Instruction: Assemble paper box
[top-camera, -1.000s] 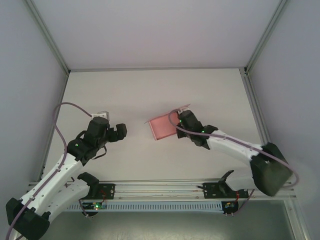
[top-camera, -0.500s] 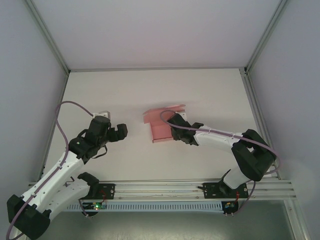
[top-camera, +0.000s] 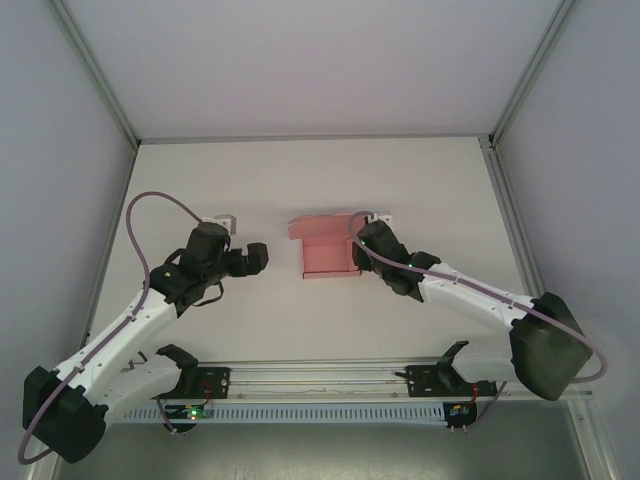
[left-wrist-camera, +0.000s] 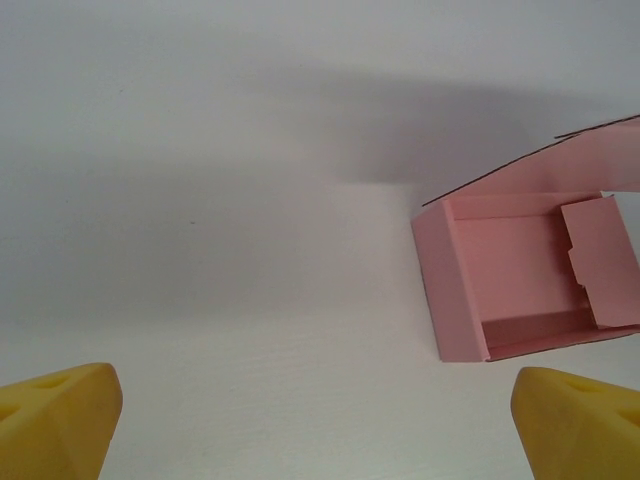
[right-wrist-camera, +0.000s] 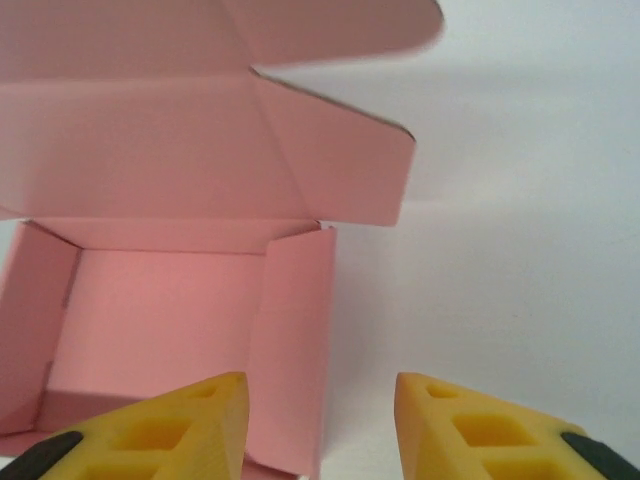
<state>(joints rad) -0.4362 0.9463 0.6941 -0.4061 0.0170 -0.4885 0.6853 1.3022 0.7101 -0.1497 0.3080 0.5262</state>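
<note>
The paper box (top-camera: 326, 255) is a pink card tray lying mid-table, its lid flap (top-camera: 318, 226) folded open toward the back. My right gripper (top-camera: 362, 243) stands at the box's right side, open. In the right wrist view the box's right wall (right-wrist-camera: 295, 330) rises between the yellow fingertips (right-wrist-camera: 170, 425), close to the left one and apart from the right one. My left gripper (top-camera: 258, 257) hovers left of the box, open wide and holding nothing. The left wrist view has the box (left-wrist-camera: 510, 275) ahead and to the right.
The white table (top-camera: 300, 180) is enclosed by grey walls with metal posts at the back corners. A rail with the arm bases (top-camera: 320, 378) runs along the near edge. A purple cable (top-camera: 160, 205) loops above the left arm.
My right gripper has opened and let go of the box's right edge. The box has turned from tilted to square on the table. The left gripper has moved slightly right toward it.
</note>
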